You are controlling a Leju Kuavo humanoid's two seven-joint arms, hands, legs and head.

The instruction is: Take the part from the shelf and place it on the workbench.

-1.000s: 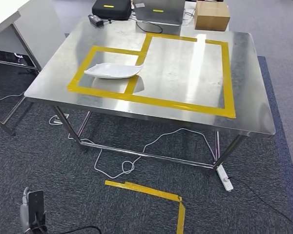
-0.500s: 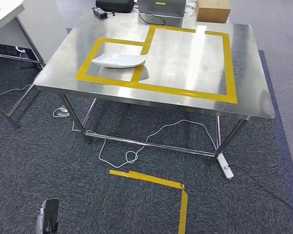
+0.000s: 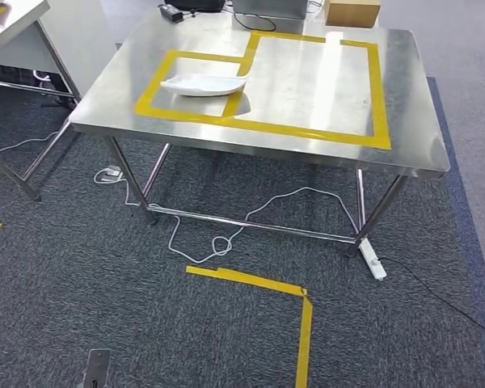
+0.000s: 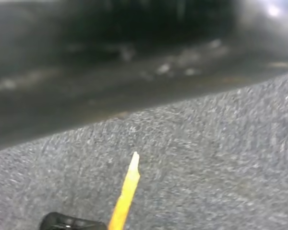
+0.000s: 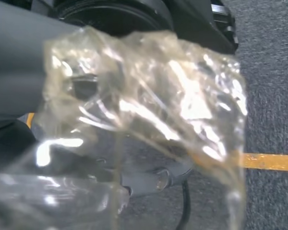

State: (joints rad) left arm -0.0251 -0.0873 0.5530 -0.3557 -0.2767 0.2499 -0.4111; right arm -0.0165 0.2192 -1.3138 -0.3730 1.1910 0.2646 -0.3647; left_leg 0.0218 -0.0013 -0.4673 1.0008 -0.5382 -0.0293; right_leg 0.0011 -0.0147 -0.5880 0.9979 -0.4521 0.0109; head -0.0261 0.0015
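One clear crinkled plastic bag (image 5: 146, 120) is bunched in your right hand (image 5: 16, 62), which grips it above the floor; the film hides the fingers. Your left hand (image 3: 97, 368) edges in at 7 o'clock, and you cannot tell how its fingers lie. At 6 o'clock an L-shaped yellow tape strip (image 3: 288, 295) lies on the dark grey carpet (image 3: 75, 267). Farther off, at 12 o'clock, the stainless steel surface (image 3: 405, 105) carries a white curved shallow dish (image 3: 206, 83) towards its 10 o'clock, inside a yellow taped frame (image 3: 149, 95).

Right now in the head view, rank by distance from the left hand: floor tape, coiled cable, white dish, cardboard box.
1. Yellow floor tape, just ahead-right of the left hand.
2. Coiled white cable, under the workbench.
3. White dish, on the workbench's left.
4. Cardboard box, beyond its far edge.
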